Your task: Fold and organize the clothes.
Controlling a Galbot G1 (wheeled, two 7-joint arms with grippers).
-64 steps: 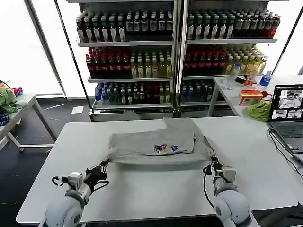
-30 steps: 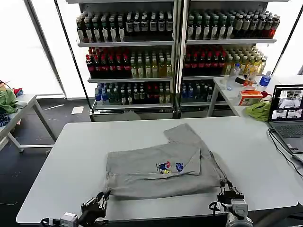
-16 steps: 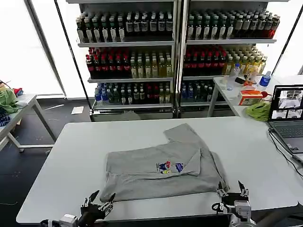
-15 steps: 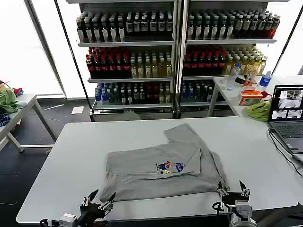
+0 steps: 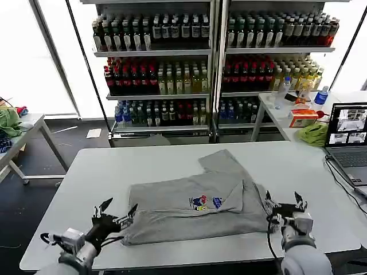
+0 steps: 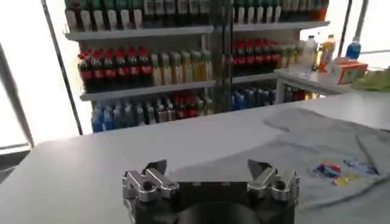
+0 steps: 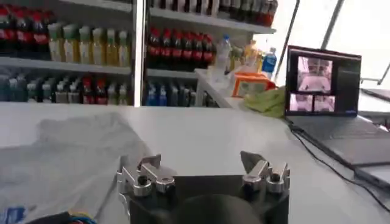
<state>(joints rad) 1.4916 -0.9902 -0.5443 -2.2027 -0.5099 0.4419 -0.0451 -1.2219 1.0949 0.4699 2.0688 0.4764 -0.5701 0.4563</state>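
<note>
Grey T-shirt flat; left gripper, right gripper flank it (jaws spread, empty).

The left gripper hangs over the white table, fingers spread and empty. A grey T-shirt lies beyond, drink shelves behind.
</note>
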